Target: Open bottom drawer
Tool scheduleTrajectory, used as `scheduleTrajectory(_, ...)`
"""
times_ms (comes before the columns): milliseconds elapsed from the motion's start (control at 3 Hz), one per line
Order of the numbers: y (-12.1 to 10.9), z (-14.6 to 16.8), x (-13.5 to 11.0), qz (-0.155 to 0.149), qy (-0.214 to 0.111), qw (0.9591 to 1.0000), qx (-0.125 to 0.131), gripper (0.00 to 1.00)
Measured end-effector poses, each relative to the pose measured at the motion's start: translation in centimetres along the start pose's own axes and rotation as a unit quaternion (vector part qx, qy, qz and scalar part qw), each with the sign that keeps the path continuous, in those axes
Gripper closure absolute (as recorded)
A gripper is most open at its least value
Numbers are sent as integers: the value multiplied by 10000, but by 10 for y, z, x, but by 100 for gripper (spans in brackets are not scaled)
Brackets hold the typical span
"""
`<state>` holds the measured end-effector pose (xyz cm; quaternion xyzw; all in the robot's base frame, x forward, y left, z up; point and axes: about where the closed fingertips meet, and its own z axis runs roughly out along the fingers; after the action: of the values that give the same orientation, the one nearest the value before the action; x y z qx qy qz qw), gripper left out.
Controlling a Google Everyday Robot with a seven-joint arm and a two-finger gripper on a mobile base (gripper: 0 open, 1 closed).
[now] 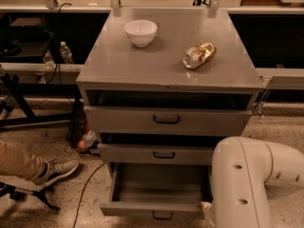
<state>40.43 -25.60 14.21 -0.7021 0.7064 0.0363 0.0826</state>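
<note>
The robot's white arm filled the lower right corner, its thick link standing in front of the right side of the grey cabinet. The gripper itself was hidden, somewhere behind or below that link near the cabinet's foot, so whether it was wide, narrow or holding anything could not be told. Just left of the arm, the bottom drawer stood pulled well out, its plain grey interior open to view and its small black loop handle at the front edge, level with the arm's lower part. Above it and touching the arm's upper left outline in the view, the middle drawer sat slightly forward, and above that the taller top drawer was also a little ajar. Farther up from the arm, on the cabinet top, a white bowl stood to the left and a crumpled gold object lay almost straight above the arm. Far to the arm's left, a person's shoe rested on the speckled floor.
</note>
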Motion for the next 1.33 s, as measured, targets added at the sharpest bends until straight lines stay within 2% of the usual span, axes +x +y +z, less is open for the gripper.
scheduleTrajectory(667, 8, -7, 1, 50, -3, 10000, 17, 88)
scheduleTrajectory(1000, 20, -14, 2, 80, -45, 9999, 84, 97)
scheduleTrajectory(1333, 20, -14, 2, 80, -46, 9999, 83, 74)
